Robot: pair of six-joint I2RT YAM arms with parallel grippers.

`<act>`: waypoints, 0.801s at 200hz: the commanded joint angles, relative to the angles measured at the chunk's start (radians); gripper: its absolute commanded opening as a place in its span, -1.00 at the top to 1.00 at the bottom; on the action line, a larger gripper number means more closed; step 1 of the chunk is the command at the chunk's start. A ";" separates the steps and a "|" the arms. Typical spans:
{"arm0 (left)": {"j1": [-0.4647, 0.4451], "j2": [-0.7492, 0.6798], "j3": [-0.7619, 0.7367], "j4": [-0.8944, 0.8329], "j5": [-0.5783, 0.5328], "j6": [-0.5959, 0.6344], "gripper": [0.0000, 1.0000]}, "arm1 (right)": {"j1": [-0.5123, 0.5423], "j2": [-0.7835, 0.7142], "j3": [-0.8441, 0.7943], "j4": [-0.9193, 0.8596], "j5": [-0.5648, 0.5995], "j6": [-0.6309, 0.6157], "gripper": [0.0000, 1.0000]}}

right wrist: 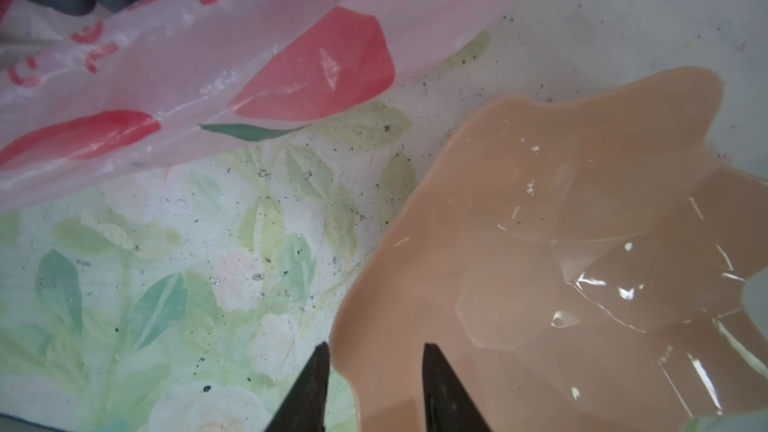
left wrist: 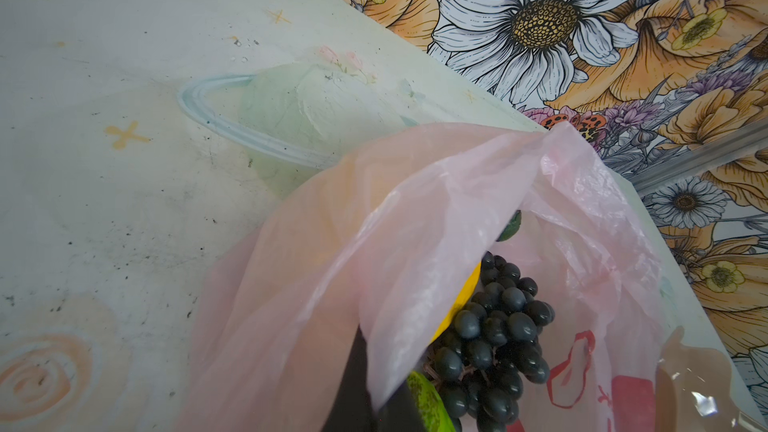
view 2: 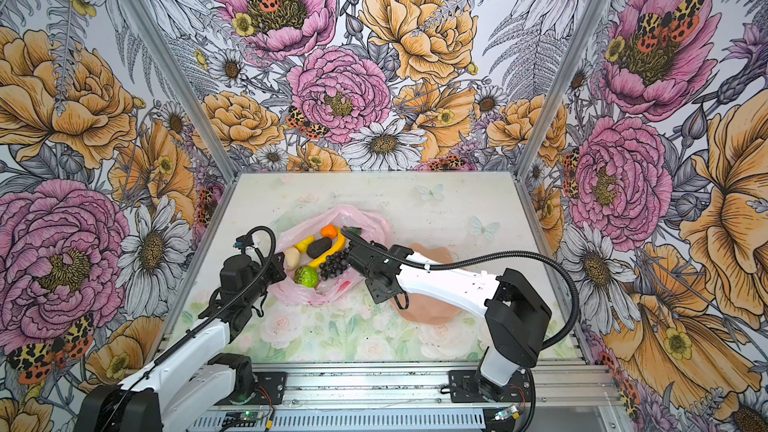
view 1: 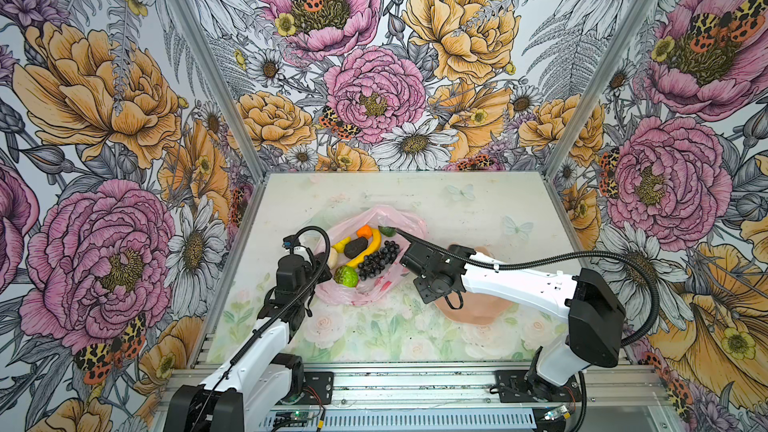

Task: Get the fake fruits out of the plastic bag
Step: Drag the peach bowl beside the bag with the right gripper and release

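Left gripper (left wrist: 362,371) clamped; right gripper (right wrist: 376,349) spread.

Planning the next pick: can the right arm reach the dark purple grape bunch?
Probably yes: the grape bunch lies uncovered in the translucent pink plastic bag, near the open, empty right gripper.

I record the plastic bag (view 1: 374,214) as thin translucent pink film, crinkled, with a soft sheen along its folds. The grape bunch (left wrist: 494,326) reads as smooth moulded plastic with a dull satin finish. The banana (view 1: 374,247) is smooth and slightly glossy, and the lime-green citrus (view 1: 346,276) is bumpy. The peach plate (right wrist: 561,222) is smooth and glossy, throwing sharp reflections. The worktop (right wrist: 199,251) is a matt printed sheet, speckled and scuffed. Along its near edge the rail (view 1: 415,382) is ribbed bare metal.
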 commanded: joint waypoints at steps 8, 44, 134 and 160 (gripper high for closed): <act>0.010 -0.016 -0.015 0.021 -0.006 0.018 1.00 | -0.064 -0.105 0.049 0.000 -0.108 -0.081 -0.10; 0.011 -0.024 -0.017 0.019 -0.007 0.018 1.00 | -0.266 -0.197 0.055 0.013 -0.129 -0.099 -0.41; 0.012 -0.032 -0.018 0.014 -0.008 0.018 1.00 | -0.809 -0.109 0.007 0.185 -0.313 -0.125 -0.70; 0.012 -0.048 -0.024 0.013 -0.015 0.018 1.00 | -0.840 -0.100 -0.076 0.288 -0.413 -0.123 -0.78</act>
